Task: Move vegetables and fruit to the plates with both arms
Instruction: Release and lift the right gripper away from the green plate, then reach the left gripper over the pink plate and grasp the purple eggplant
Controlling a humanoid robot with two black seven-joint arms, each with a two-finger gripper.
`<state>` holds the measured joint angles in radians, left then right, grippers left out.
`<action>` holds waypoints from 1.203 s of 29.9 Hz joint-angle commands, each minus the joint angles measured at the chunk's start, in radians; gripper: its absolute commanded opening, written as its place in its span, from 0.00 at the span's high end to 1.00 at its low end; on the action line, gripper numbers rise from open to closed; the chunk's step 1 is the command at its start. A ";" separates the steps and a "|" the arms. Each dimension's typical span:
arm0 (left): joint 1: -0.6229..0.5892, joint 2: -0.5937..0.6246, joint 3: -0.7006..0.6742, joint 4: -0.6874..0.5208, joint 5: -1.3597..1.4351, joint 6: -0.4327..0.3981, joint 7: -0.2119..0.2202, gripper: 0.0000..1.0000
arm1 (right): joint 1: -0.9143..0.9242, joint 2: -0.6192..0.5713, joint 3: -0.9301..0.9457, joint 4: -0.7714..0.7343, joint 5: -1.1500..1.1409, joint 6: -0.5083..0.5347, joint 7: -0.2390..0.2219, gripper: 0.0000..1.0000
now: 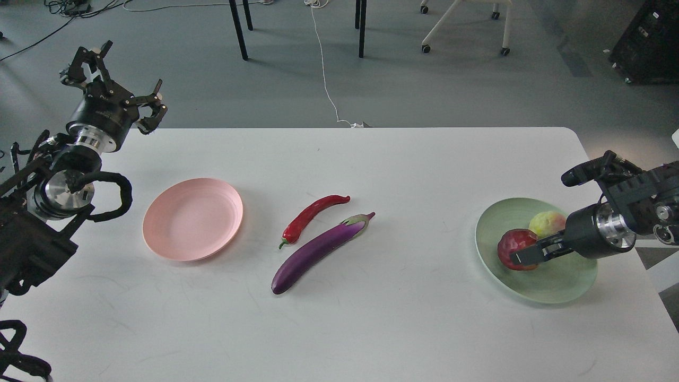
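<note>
My right gripper [522, 253] is shut on the dark-red pomegranate [513, 245] and holds it over the left part of the pale green plate [551, 284]; whether it touches the plate I cannot tell. The yellow-green fruit [546, 223] lies on that plate just behind it. The purple eggplant [315, 252] and the red chili pepper [310, 216] lie side by side at the table's middle. The pale pink plate [192, 218] is bare at the left. My left gripper [114, 79] is open and empty, raised above the table's far left corner.
The white table [371, 329] ends at the right just past the green plate. Beyond its far edge are black table legs [238, 29], a white cable [324, 69] on the floor and a wheeled chair base [461, 26].
</note>
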<state>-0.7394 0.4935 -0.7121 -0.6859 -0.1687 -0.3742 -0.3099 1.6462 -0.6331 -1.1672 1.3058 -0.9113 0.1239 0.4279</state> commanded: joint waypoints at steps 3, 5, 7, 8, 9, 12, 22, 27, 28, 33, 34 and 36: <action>-0.005 0.007 -0.004 0.000 0.000 -0.005 0.009 0.02 | -0.008 -0.088 0.121 -0.005 0.005 0.002 0.000 0.02; -0.006 0.007 -0.001 0.000 0.000 -0.006 0.011 0.02 | -0.008 -0.123 0.179 -0.010 0.005 0.002 0.002 0.02; -0.009 0.010 0.002 0.000 0.005 -0.009 0.015 0.02 | -0.008 -0.175 0.263 -0.020 0.005 0.000 0.002 0.02; -0.011 0.013 0.002 -0.003 0.014 -0.015 0.020 0.02 | -0.009 -0.206 0.311 -0.032 0.005 0.000 0.002 0.02; -0.012 0.022 0.002 -0.009 0.034 -0.029 0.025 0.02 | -0.019 -0.244 0.369 -0.043 0.006 0.002 0.002 0.02; -0.018 0.037 0.002 -0.014 0.125 -0.060 0.023 0.02 | -0.097 -0.287 0.556 -0.079 0.028 0.002 0.000 0.02; -0.081 0.092 0.052 -0.203 0.440 -0.072 0.095 0.02 | -0.373 -0.257 1.124 -0.181 0.448 0.000 0.005 0.01; -0.158 0.099 0.083 -0.323 0.765 -0.064 0.098 0.02 | -0.477 -0.235 1.251 -0.184 0.728 -0.004 0.009 0.01; -0.167 0.094 0.083 -0.346 0.822 -0.066 0.098 0.02 | -0.492 -0.228 1.270 -0.183 0.783 -0.004 0.009 0.01; -0.186 0.051 0.083 -0.474 1.199 -0.048 0.103 0.03 | -0.581 -0.218 1.388 -0.206 1.093 0.008 0.009 0.02; -0.183 0.024 0.083 -0.497 1.277 -0.038 0.103 0.04 | -0.603 -0.217 1.414 -0.223 1.164 0.020 0.009 0.02; -0.172 -0.024 0.088 -0.553 1.427 -0.026 0.109 0.06 | -0.656 -0.214 1.465 -0.275 1.296 0.060 0.009 0.02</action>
<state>-0.9230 0.5304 -0.6288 -1.1661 1.0488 -0.4181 -0.2068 1.0570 -0.8507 0.2276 1.0886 0.2035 0.1396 0.4386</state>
